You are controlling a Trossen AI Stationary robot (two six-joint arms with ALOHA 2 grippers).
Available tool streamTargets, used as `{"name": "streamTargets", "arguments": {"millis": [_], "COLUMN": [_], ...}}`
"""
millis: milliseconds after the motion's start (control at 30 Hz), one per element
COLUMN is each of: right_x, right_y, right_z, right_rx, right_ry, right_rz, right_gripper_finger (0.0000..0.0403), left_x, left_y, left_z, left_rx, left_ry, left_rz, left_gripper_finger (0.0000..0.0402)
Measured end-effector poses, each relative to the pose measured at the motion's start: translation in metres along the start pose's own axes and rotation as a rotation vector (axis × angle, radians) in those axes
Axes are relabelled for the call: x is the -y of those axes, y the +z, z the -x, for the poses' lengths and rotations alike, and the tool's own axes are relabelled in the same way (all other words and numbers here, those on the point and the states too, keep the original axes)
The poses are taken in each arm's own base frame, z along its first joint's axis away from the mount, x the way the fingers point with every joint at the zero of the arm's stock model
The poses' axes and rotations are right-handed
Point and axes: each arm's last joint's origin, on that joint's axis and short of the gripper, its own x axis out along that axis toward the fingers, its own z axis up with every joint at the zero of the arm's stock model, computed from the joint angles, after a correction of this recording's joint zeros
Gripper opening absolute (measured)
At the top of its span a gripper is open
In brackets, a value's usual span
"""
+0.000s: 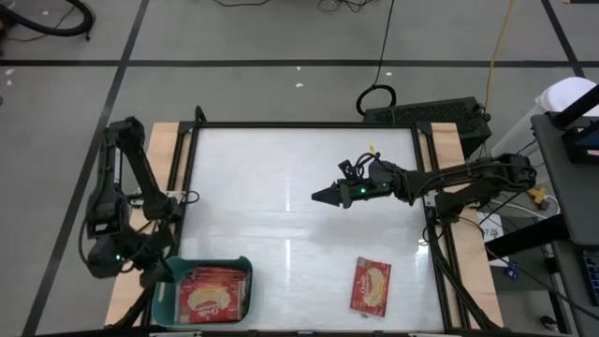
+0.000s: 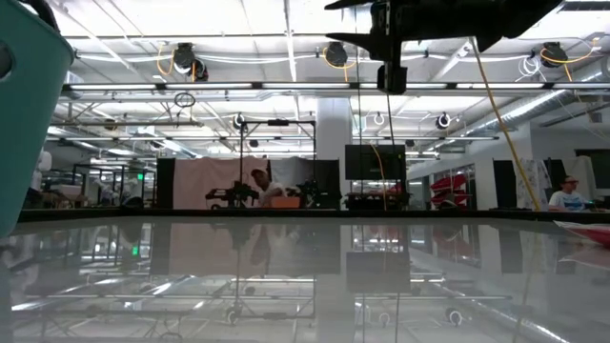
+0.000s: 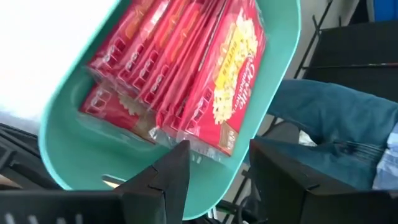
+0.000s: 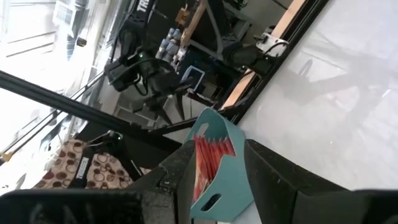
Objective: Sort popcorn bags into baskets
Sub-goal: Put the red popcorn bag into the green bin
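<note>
One flat rectangular red popcorn packet with a yellow-cream picture [image 1: 371, 285] lies alone on the white desk [image 1: 281, 187], near its front edge and well apart from the teal-green rectangular plastic basket [image 1: 167, 298] at the front left corner. The other red packets [image 3: 180, 68] already sit stacked in that basket.

The left claw [image 3: 214, 180] hangs just at the basket's rim, its fingers apart and holding nothing. The right claw [image 1: 326, 196] hovers above the middle of the desk, jaws apart and empty, short of the lone packet.

That packet looks light, thin and somewhat floppy, with a slick film wrapper likely to slide under a push. Lying flat, it offers little to pinch. A grip across one short edge, fingers straddling it, would probably serve best.
</note>
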Motion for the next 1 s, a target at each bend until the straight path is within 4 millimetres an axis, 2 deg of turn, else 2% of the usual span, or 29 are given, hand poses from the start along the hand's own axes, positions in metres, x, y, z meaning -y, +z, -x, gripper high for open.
{"name": "streamTargets", "arguments": {"millis": [267,433,567,700,900,1000], "right_x": [-0.001,-0.002,-0.004,-0.006,-0.006,-0.008], "right_y": [-0.005,-0.007,-0.014,-0.027,-0.053,-0.066], "right_z": [-0.001,0.004,0.018,0.042,0.076,0.082], "right_rx": [-0.038,-0.143,-0.259,-0.358,-0.537,-0.612], "right_ry": [-0.006,0.002,-0.083,-0.232,-0.459,-0.514], "right_rz": [-0.06,-0.188,-0.256,-0.288,-0.315,-0.321], "right_gripper_finger": [0.013,0.013,0.013,0.013,0.013,0.013], "left_x": [-0.001,0.001,0.002,0.007,0.017,0.022], "left_y": [0.02,0.039,0.056,0.071,0.09,0.099], "left_z": [0.01,0.014,0.019,0.022,0.023,0.02], "left_rx": [0.073,0.186,0.27,0.351,0.465,0.514], "left_ry": [-0.04,-0.067,-0.092,-0.14,-0.201,-0.212], "left_rz": [-0.01,-0.004,0.02,0.007,0.02,0.025], "left_gripper_finger": [0.0168,0.0168,0.0168,0.0168,0.0168,0.0168]}}
